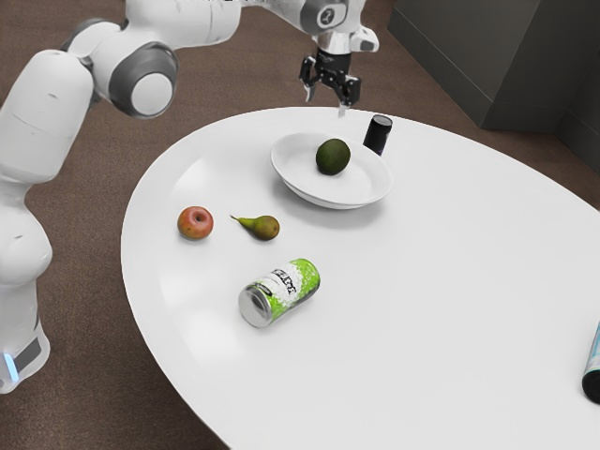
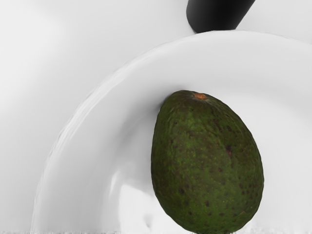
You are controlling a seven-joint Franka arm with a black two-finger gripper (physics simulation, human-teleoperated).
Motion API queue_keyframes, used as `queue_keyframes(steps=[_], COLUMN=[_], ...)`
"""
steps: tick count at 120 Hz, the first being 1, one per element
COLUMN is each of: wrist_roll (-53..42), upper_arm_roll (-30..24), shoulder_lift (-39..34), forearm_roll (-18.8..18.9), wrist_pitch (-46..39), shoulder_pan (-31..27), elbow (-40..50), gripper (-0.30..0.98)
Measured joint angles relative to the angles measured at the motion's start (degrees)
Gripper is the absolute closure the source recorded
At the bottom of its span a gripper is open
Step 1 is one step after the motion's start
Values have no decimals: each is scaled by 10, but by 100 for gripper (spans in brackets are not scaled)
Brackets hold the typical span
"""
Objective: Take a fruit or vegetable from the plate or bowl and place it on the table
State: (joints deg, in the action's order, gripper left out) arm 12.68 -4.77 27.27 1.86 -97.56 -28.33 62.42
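Hanging open near the exterior view's top, the gripper is holding nothing, the avocado is lying in the bowl at upper middle, and both lifting and placing on the table are pending.

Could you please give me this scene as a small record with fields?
bowl: white, on the table
bowl contents: one avocado
beside bowl: dark cylinder
loose fruit on table: apple, pear
can: green and white, lying on its side
gripper: open, raised, holding nothing
avocado placed on table: not yet
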Motion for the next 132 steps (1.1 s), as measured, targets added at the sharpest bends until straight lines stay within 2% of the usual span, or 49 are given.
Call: queue_keyframes(steps=[26, 55, 74, 93, 132], wrist_roll=[-6, -10, -14, -18, -24], upper_arm_roll=[-3, -2, -7, -38, -44], shoulder_lift=[6, -6, 8, 44, 61], forearm_roll=[-5, -17, -18, -16, -17], wrist_pitch=[-13, -57, -72, -80, -85], shoulder_pan=[13, 12, 9, -7, -9], elbow=[14, 83, 48, 15, 10], gripper=[0, 0, 0, 0, 0])
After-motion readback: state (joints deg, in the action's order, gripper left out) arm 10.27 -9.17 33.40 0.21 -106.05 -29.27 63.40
